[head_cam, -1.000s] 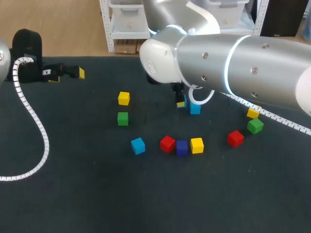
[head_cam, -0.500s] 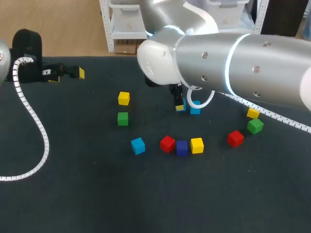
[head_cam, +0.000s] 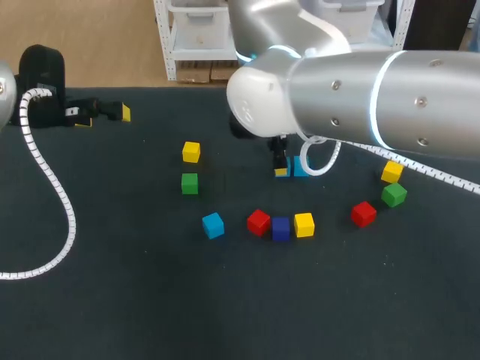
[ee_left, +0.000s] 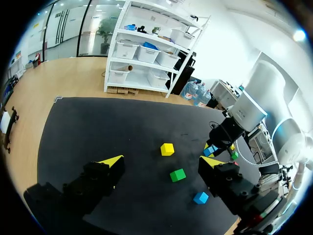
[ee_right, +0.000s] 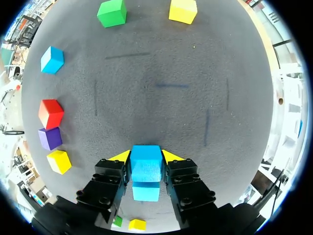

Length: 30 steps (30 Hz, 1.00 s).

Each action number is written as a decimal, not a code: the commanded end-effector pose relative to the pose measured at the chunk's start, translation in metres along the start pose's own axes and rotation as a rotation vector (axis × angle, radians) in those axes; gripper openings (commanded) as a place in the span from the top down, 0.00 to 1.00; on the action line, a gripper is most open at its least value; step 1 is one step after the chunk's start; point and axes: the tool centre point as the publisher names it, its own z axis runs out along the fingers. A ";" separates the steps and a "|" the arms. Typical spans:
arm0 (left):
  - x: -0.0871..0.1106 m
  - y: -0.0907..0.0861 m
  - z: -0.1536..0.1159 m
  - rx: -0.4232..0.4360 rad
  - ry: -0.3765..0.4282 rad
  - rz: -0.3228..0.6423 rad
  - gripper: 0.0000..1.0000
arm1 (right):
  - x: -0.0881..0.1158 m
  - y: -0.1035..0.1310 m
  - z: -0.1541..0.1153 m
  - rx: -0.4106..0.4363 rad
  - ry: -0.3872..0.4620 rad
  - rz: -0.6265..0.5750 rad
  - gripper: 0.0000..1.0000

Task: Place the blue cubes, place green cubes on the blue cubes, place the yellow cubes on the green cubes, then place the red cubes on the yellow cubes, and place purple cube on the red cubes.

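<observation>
The right arm's fingers (ee_right: 119, 157) clamp a blue cube (ee_right: 145, 164); lower it flat onto the counter (head_cam: 112, 300) before letting go. The left arm's fingers (ee_left: 111, 161) stand apart.

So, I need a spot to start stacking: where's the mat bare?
Bare: the mat nearer the robot than the red cube, purple cube, yellow cube row; also between the cable and the left green cube. Crowded: that row, and around the right claw holding the blue cube.

Dark charcoal tabletop (head_cam: 127, 300), matte and felt-like, evenly lit, straight far edge, a few faint darker streaks (ee_right: 128, 55) showing in the right wrist view
</observation>
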 end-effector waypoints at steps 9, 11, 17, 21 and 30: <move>0.002 0.003 -0.001 0.016 -0.008 0.003 0.00 | 0.002 0.002 0.004 0.022 -0.017 -0.003 0.92; 0.002 0.003 -0.001 0.016 -0.008 0.003 0.00 | 0.002 0.001 0.003 0.025 -0.018 -0.002 0.92; 0.002 0.003 -0.001 0.016 -0.008 0.003 0.00 | 0.002 -0.002 0.002 0.028 -0.022 -0.002 0.87; 0.002 0.003 -0.001 0.016 -0.008 0.003 0.00 | 0.001 -0.003 0.002 0.030 -0.020 -0.003 0.82; 0.002 0.003 -0.001 0.016 -0.008 0.003 0.00 | 0.000 -0.001 0.003 0.025 -0.024 -0.013 0.00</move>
